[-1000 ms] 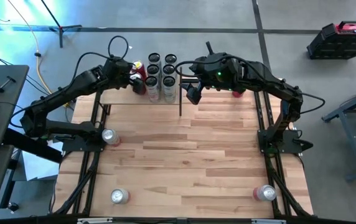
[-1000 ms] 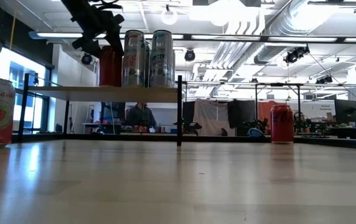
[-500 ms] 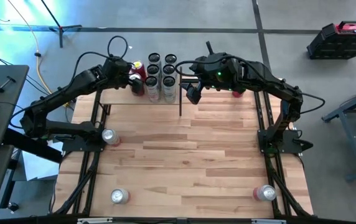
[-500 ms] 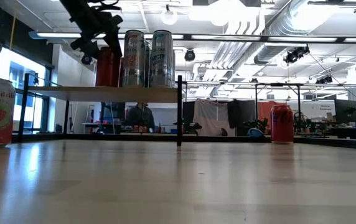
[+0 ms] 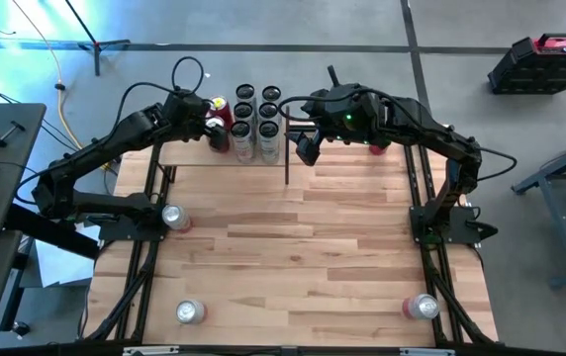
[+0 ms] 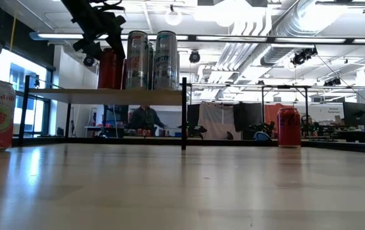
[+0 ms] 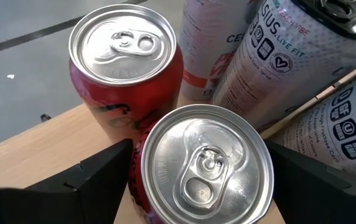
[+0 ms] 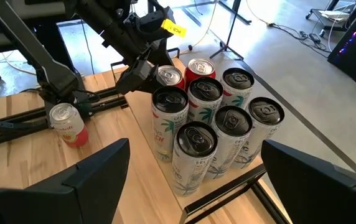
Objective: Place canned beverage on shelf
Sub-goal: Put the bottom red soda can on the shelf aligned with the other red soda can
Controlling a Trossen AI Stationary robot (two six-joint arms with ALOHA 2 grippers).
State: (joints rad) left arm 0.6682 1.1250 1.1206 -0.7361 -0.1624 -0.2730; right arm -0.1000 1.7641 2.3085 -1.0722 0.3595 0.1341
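Note:
My left gripper (image 5: 219, 127) reaches over the shelf (image 5: 186, 154) at the table's far left and is open around a red canned beverage (image 7: 206, 165). That can stands next to a second red can (image 7: 125, 56) and several tall silver cans (image 5: 256, 119) on the shelf board (image 6: 106, 96). In the low view that can (image 6: 110, 68) has its bottom at the board's top. My right gripper (image 5: 308, 148) hangs open in the air just right of the shelf's black post (image 5: 286, 148), with nothing between its fingers (image 8: 97, 180). My left gripper has the red can between its two fingers, one on each side of the can's wall just below the rim (image 7: 138, 182). The fingers slant down at it from the table's left. The can stays upright, its base on the shelf board.
Loose cans stand on the table: one at the left (image 5: 172, 217), one near left (image 5: 189, 312), one near right (image 5: 422, 308), and a red one at the far right (image 6: 289, 126). The middle of the tabletop (image 5: 293, 237) is bare wood. A person (image 6: 144, 118) sits beyond the table.
My left gripper, with the red can in it, has hardly moved. The can has stayed upright. The gap between the fingers looks the same.

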